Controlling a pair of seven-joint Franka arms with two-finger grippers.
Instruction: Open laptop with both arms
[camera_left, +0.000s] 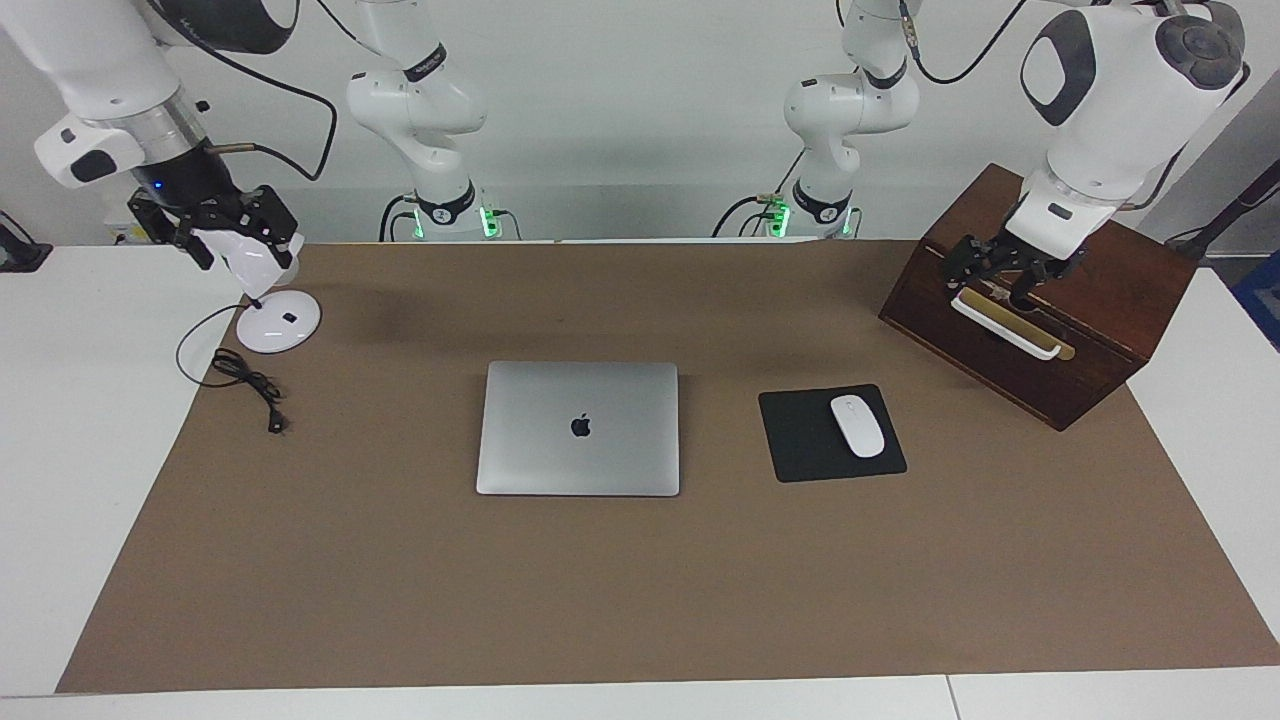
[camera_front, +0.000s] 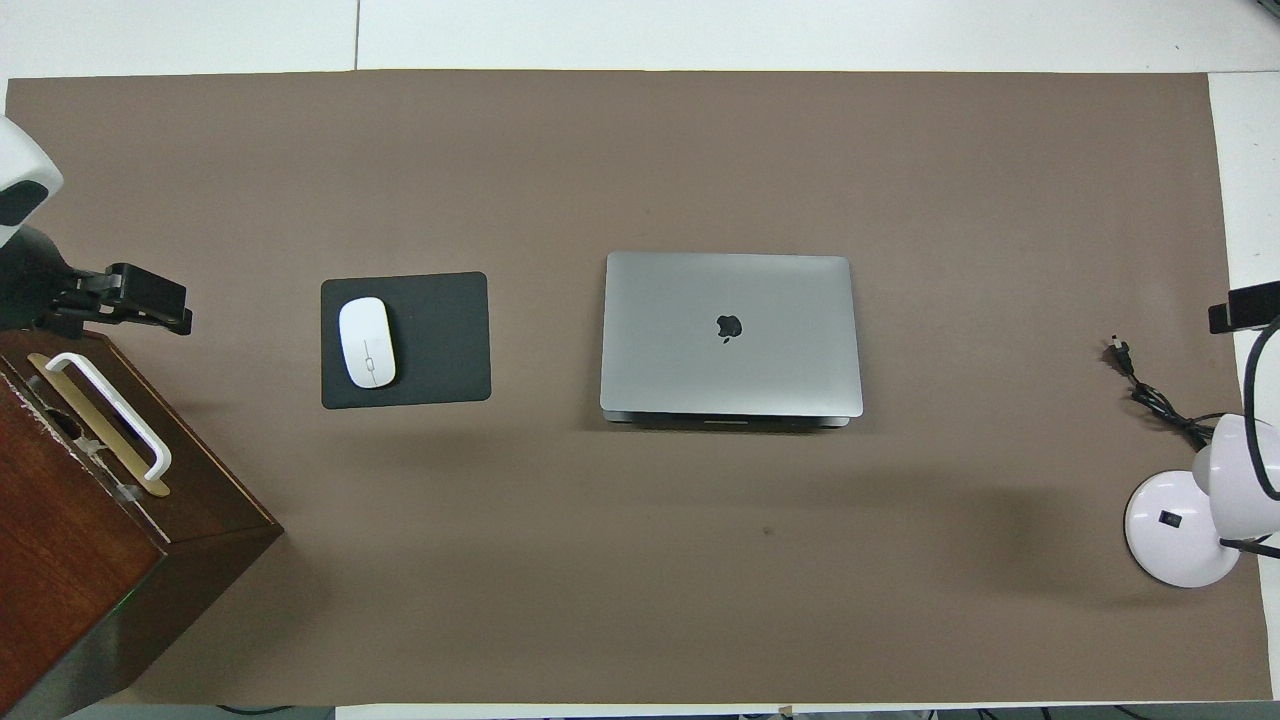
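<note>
1. Lying shut at frame centre on the worktop (camera_left: 400, 600), the laptop (camera_left: 578, 428) has its long axis running across the picture.
2. Left gripper (camera_left: 1005, 280), upper right over the box (camera_left: 1090, 340), jaws open, empty.
3. Right gripper (camera_left: 235, 235), upper left over the lamp (camera_left: 278, 322), likewise open; both look about equally far.

arms (camera_left: 1110, 110): you've got white jointed shells, dark grey oval panels | silver wrist rings | black grippers (camera_left: 235, 225) | black cables looped along links | green lights glowing at both bases
</note>
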